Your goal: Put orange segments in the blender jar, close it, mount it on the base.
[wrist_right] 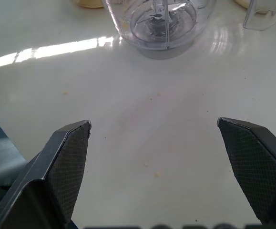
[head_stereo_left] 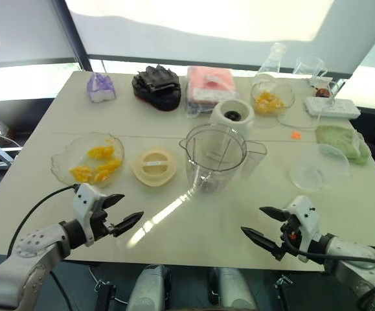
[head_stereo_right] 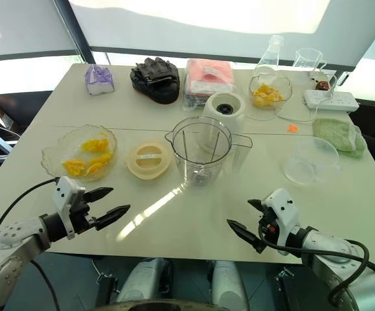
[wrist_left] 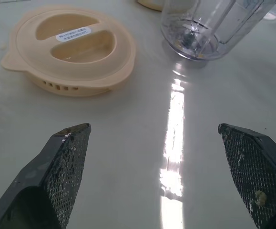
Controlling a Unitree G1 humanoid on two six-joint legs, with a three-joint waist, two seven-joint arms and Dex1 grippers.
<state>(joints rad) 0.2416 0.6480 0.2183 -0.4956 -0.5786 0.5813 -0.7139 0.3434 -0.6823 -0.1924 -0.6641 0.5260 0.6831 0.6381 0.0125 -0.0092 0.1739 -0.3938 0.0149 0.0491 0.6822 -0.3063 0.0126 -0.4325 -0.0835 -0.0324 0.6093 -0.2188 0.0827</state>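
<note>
The left end effector [head_stereo_left: 131, 207] and the right end effector [head_stereo_left: 252, 220] are open above the desk [head_stereo_left: 193, 223], near the upright blender jar [head_stereo_left: 214, 155].

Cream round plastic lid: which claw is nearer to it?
Left. The left claw hovers open just short of the cream round plastic lid; the right claw is farther, off to the lid's right, past the clear blender jar.

Blender jar [head_stereo_left: 214, 159] partly hides the blender base [head_stereo_left: 232, 114].
</note>
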